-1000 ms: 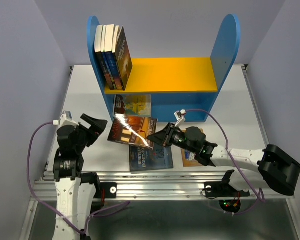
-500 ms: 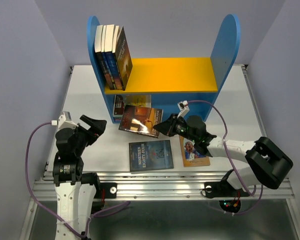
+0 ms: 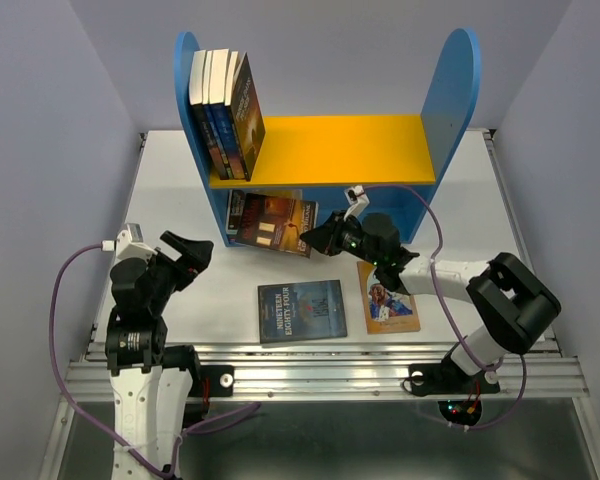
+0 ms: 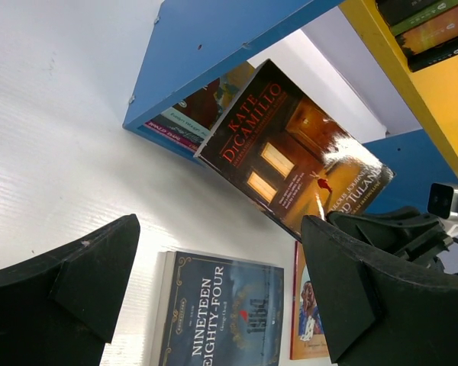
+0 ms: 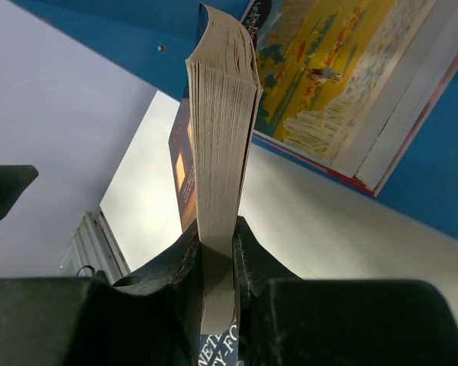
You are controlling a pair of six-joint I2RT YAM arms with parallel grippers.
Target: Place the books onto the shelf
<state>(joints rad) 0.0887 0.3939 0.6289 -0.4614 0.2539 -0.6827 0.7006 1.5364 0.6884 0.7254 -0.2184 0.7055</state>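
- Top external: right gripper (image 3: 318,238) clamps the dark brown book (image 3: 275,222) at the mouth of the lower compartment of the shelf (image 3: 460,90). Left gripper (image 3: 187,256) is wide open and empty.
- Left wrist: blue book (image 4: 221,320) and tan book (image 4: 309,328), 2 flat on the table (image 4: 53,152).
- Right wrist: illustrated book (image 5: 343,84) lies inside that compartment, just beside the held book's page edge.

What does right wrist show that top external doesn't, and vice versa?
Right wrist only: the Kate DiCamillo book edge-on, pinched by the jaws of the right gripper, and the cover of the yellow illustrated book lying behind it. Top external only: the upright books on the yellow board, and the tan book flat on the table. Both: the held book, low at the blue shelf.
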